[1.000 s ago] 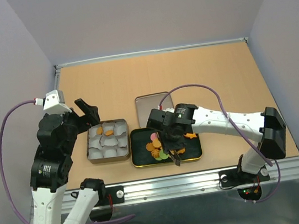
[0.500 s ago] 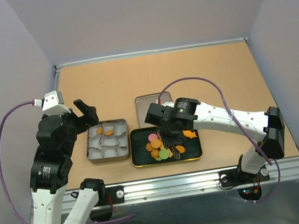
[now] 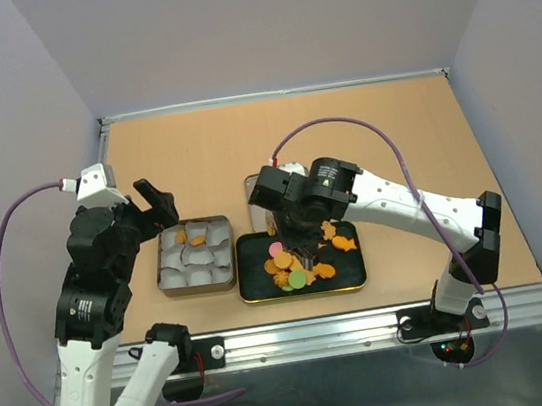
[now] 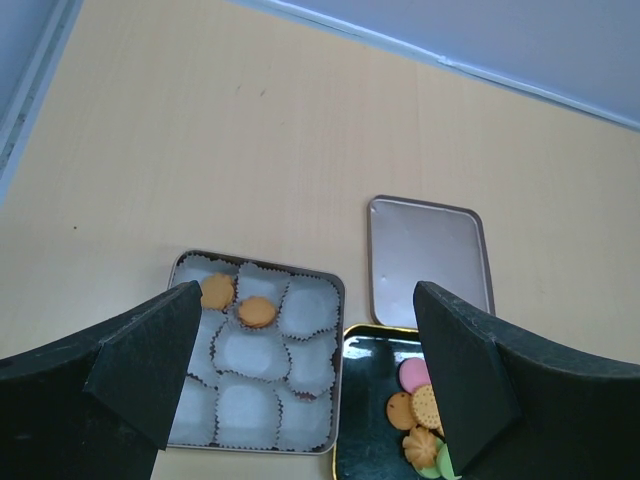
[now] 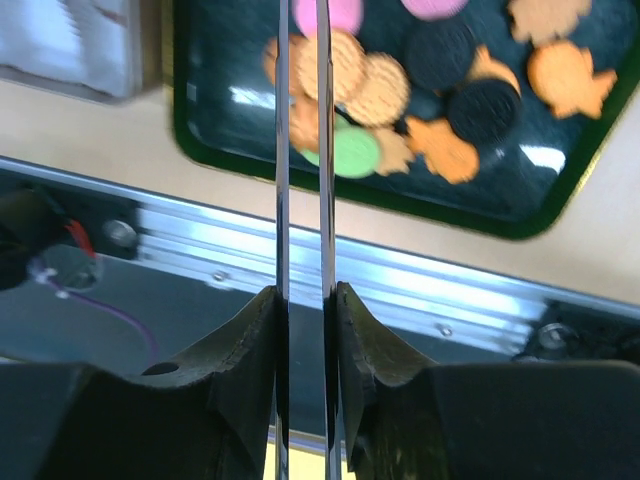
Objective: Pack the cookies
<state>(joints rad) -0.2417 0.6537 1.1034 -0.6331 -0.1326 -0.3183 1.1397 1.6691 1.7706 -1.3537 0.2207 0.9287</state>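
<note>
Several cookies (image 3: 291, 271) lie in a heap in a black gold-rimmed tray (image 3: 356, 270); the right wrist view shows pink, tan, green, black and orange ones (image 5: 380, 90). To its left stands a tin (image 3: 164, 279) of white paper cups with two orange cookies (image 4: 256, 311) at its far left. My right gripper (image 3: 304, 251) hangs over the heap. Its two thin metal blades (image 5: 303, 30) stand a narrow gap apart, with their tips cut off by the frame, so any hold is hidden. My left gripper (image 3: 158, 201) is wide open above the tin (image 4: 306, 292), holding nothing.
A grey tin lid (image 4: 428, 255) lies flat behind the tray, partly under the right arm. A metal rail (image 3: 369, 325) runs along the table's near edge. Purple cables loop over both arms. Walls close in the table on three sides.
My right gripper has risen and drawn back from the tray's near edge to over the heap, and its blades have come closer together. The left arm has hardly moved.
</note>
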